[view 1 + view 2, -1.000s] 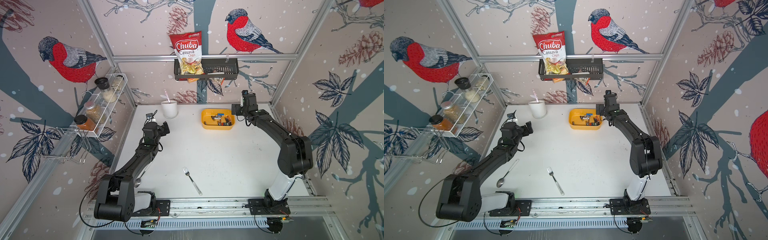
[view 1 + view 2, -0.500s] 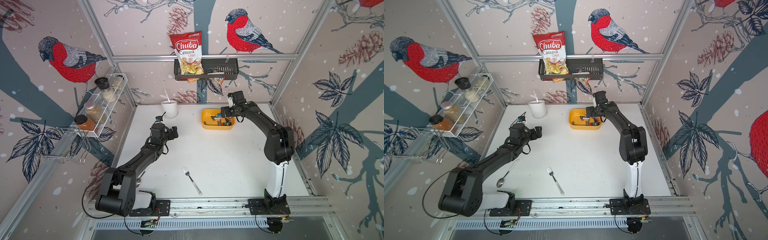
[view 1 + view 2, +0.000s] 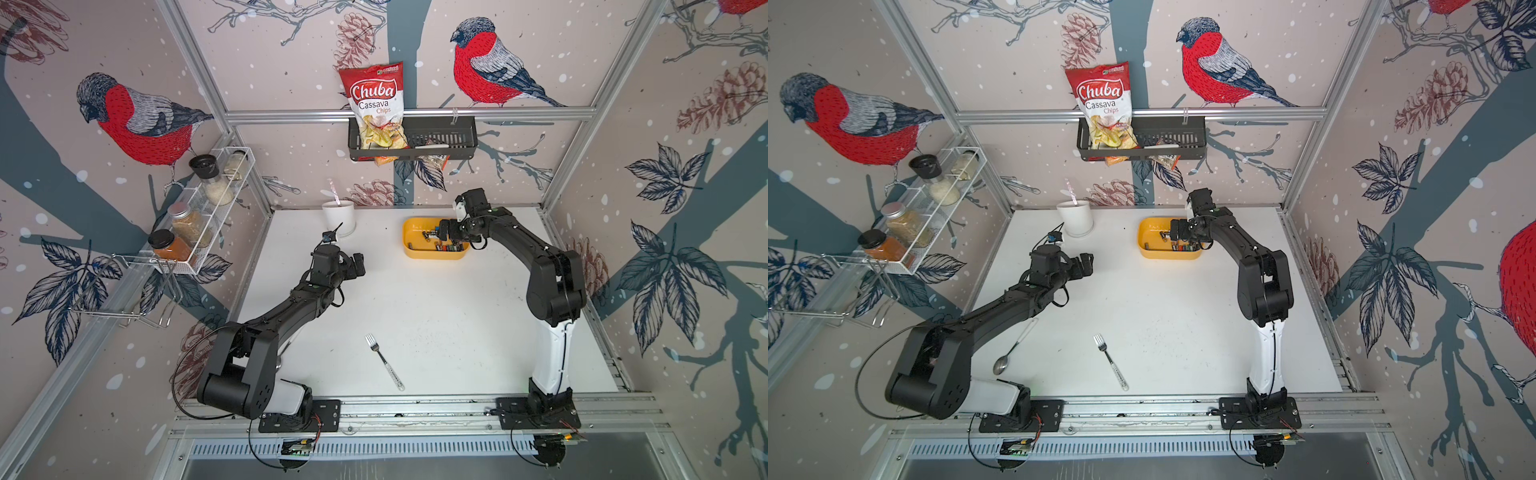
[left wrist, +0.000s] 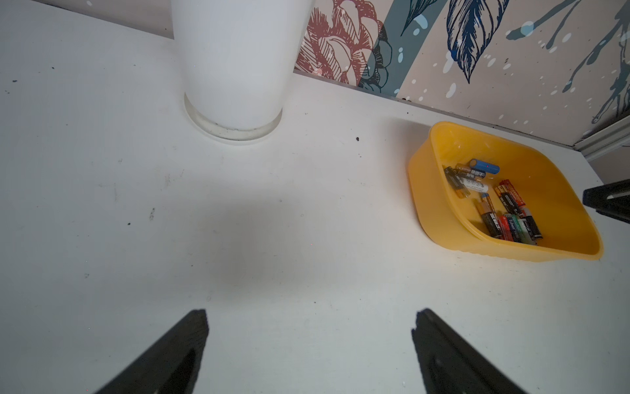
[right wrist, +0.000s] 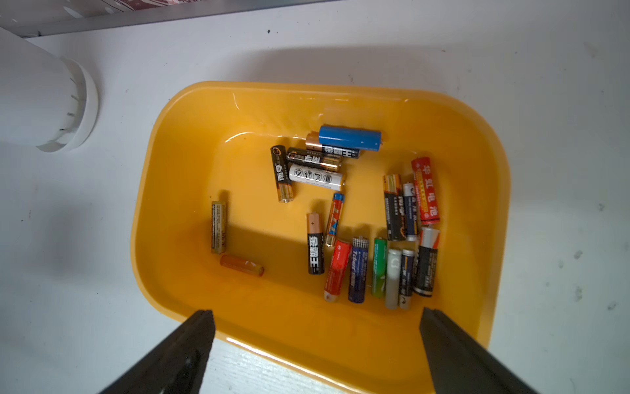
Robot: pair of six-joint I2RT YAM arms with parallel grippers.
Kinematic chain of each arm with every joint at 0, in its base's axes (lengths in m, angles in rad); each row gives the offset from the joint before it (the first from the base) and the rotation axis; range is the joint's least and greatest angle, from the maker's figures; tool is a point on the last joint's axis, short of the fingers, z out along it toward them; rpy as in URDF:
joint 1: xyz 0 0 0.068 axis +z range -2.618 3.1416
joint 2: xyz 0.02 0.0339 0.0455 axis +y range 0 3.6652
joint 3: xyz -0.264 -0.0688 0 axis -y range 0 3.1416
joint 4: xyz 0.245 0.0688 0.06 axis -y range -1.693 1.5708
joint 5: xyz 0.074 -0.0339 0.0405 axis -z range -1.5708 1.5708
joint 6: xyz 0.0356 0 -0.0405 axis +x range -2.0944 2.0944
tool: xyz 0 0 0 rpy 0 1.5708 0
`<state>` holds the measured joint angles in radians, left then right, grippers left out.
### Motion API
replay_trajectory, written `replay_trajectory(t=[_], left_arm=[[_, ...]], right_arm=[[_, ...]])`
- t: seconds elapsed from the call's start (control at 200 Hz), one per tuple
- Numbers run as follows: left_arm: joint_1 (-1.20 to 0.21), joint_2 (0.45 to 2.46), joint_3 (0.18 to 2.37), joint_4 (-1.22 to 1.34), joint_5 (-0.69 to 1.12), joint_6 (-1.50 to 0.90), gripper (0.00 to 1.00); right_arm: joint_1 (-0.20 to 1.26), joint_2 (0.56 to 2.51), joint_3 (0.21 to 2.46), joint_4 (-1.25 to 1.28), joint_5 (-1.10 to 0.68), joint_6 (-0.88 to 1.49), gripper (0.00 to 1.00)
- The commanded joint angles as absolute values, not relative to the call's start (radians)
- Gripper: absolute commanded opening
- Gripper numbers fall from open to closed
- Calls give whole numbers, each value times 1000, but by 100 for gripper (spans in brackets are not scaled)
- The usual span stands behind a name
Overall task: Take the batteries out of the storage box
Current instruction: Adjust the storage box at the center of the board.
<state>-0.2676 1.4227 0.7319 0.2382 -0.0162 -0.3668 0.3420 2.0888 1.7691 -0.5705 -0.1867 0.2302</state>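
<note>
Lying in one yellow storage box (image 5: 160, 191) were eighteen batteries (image 5: 315, 244); the right pincer (image 5: 317, 312) gaped above it, the left pincer (image 4: 312, 312) well apart.

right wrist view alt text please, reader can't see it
A yellow tray on a white table holds about eighteen batteries, mostly black, some blue, red, green. The open right hand hangs above its rim, holding nothing; a white cup stands nearby.

The shallow yellow storage box (image 5: 177, 170) is sitting upright, holding roughly eighteen mixed-colour batteries (image 5: 395, 208) lying flat, loosely clustering.
</note>
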Motion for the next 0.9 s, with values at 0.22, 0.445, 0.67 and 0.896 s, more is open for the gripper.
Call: replay_trajectory(t=[0.22, 0.445, 0.67, 0.896], left_arm=[[-283, 1437, 754, 240, -6, -373, 97], [-287, 1436, 759, 232, -5, -375, 97], [-296, 1439, 762, 229, -4, -379, 97], [-299, 1439, 774, 211, -9, -379, 97]], right_arm=[[340, 2082, 1711, -563, -327, 281, 100], [336, 2060, 1676, -586, -310, 226, 100], [333, 2052, 1653, -612, -326, 203, 100], [368, 2048, 1621, -630, -338, 201, 100]])
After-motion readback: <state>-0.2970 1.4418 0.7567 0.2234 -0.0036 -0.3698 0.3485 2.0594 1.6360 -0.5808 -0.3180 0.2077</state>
